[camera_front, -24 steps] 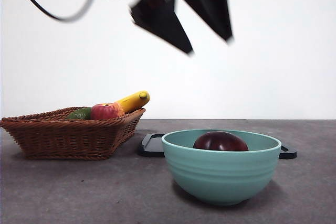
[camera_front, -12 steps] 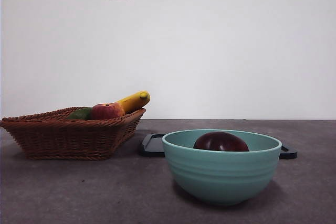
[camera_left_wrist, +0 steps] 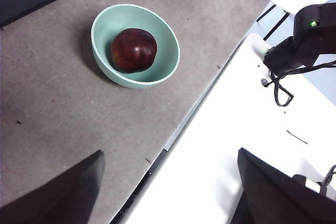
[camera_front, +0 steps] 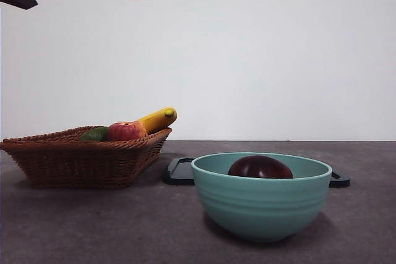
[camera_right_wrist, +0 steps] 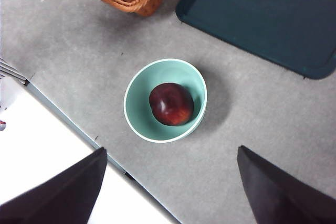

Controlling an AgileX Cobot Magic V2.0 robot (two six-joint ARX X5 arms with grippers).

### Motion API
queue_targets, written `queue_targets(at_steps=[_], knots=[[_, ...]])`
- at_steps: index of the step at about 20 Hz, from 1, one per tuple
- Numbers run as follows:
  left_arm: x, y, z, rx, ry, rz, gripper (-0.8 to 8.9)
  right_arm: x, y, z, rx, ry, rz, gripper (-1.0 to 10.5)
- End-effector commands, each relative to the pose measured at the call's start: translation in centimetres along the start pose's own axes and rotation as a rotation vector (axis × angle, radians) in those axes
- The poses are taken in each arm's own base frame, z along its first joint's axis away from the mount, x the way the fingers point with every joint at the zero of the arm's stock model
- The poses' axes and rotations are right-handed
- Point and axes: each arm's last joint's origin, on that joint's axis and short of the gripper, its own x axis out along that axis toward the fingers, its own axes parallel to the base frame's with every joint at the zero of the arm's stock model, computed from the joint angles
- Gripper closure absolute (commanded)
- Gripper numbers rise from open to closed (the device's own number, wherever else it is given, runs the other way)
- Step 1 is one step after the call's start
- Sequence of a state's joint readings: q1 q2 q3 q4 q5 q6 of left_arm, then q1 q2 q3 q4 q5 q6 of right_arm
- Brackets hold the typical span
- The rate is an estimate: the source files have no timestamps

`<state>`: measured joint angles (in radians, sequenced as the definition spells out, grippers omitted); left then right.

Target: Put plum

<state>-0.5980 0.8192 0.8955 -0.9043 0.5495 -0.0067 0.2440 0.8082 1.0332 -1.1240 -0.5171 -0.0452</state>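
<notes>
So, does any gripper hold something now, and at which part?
Nothing is held. The left gripper and the right gripper are both open, high above the table. The plum lies free in the green bowl.

The front camera looks level across the table; both wrist cameras look down from high, sharing the bowl [camera_front: 261, 196] (plum [camera_left_wrist: 133, 50] inside).

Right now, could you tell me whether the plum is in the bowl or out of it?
In. The plum lies inside the green bowl, apart from both tools; the front view shows its top above the rim.
</notes>
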Motion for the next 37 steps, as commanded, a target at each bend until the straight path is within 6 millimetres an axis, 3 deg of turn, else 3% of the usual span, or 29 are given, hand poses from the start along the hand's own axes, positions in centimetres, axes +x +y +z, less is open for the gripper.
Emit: queue_targets(at_steps=[1, 5, 13, 23, 29, 33, 37], knots=[[0.0, -0.1, 0.3, 0.004, -0.008, -0.01, 4.08, 0.3, -0.1, 0.6, 0.035, 0.01, 0.003, 5.5], [0.0, -0.1, 0.3, 0.005, -0.009, -0.01, 4.08, 2.2, -0.8, 1.1, 0.069, 0.075, 0.017, 5.5], [0.0, -0.1, 0.3, 0.006, -0.011, -0.01, 4.08, 11.1, -2.3, -0.2, 0.127, 0.153, -0.003, 5.9], [0.0, -0.1, 0.3, 0.008, -0.012, -0.01, 4.08, 17.9, -2.2, -0.1, 0.058, 0.242, -0.132, 7.2], [0.0, -0.1, 0.3, 0.009, -0.012, -0.01, 4.08, 20.2, -2.4, -0.6, 0.05, 0.295, -0.142, 8.4], [0.0, -0.1, 0.3, 0.011, -0.012, -0.009, 4.08, 20.3, -2.4, -0.5, 0.055, 0.295, -0.139, 9.4], [0.0, -0.1, 0.3, 0.011, -0.012, -0.01, 4.08, 20.1, -2.1, 0.2, 0.058, 0.274, -0.135, 9.4]])
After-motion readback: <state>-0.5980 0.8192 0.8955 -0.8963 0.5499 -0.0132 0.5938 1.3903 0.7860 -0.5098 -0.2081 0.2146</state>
